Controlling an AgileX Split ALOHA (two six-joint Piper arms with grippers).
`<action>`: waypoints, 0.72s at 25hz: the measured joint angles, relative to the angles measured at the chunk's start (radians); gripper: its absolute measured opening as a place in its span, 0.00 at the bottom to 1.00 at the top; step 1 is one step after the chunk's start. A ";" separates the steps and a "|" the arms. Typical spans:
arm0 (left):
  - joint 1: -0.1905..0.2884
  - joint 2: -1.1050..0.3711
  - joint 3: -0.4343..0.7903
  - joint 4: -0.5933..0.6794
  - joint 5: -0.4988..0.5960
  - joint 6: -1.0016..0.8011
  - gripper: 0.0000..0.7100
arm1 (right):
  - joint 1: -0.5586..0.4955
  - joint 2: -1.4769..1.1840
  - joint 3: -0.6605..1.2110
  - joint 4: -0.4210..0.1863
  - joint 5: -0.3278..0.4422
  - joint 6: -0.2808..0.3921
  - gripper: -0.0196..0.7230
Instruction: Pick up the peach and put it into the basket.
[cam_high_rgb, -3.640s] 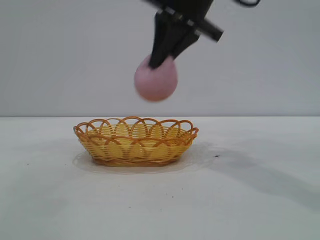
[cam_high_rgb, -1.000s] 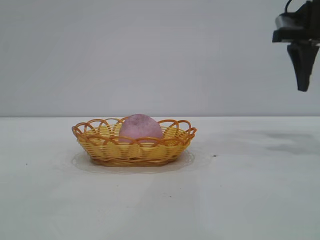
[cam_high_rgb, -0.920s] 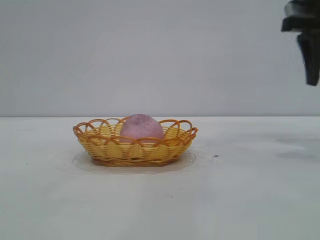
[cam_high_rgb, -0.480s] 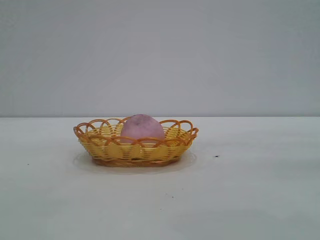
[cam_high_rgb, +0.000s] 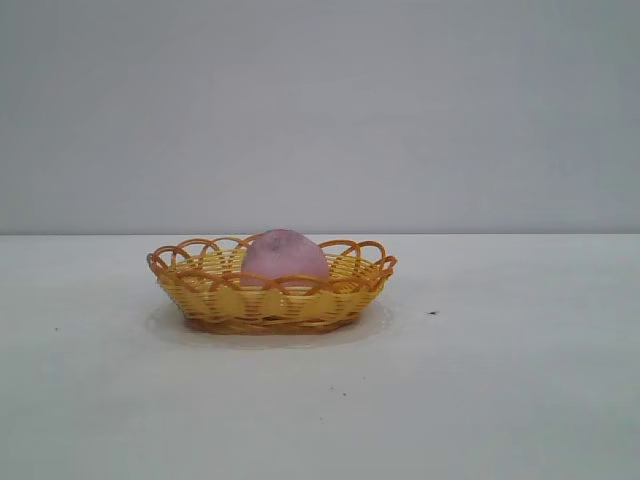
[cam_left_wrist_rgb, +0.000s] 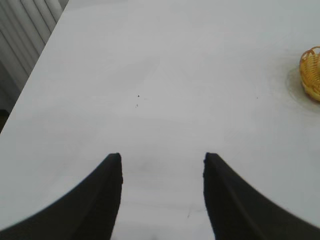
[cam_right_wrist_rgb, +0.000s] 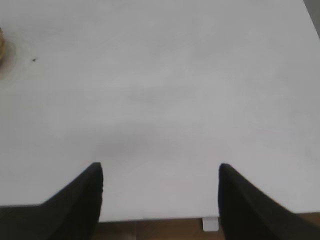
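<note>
The pink-mauve peach (cam_high_rgb: 284, 256) sits inside the yellow wicker basket (cam_high_rgb: 205, 295) with the orange looped rim, on the white table in the exterior view. A piece of the basket (cam_left_wrist_rgb: 312, 73) also shows in the left wrist view, far from that gripper. My left gripper (cam_left_wrist_rgb: 161, 159) is open and empty over bare table. My right gripper (cam_right_wrist_rgb: 160, 167) is open and empty above the table's edge. Neither arm shows in the exterior view.
The white table (cam_high_rgb: 480, 400) spreads around the basket. The table's edge with brown floor below (cam_right_wrist_rgb: 155, 229) lies under my right gripper. A ribbed white wall panel (cam_left_wrist_rgb: 20, 30) stands beside the table in the left wrist view.
The right gripper released the peach into the basket, rose away to the right and left the exterior view. The peach now rests still in the basket.
</note>
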 joint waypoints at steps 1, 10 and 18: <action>0.000 0.000 0.000 0.000 0.000 0.000 0.45 | 0.000 -0.014 0.001 0.003 -0.002 0.000 0.60; 0.000 0.000 0.000 0.000 0.000 0.000 0.45 | 0.000 -0.025 0.040 0.085 -0.090 -0.019 0.60; 0.000 0.000 0.000 0.000 0.000 0.000 0.45 | 0.000 -0.083 0.040 0.101 -0.094 -0.058 0.60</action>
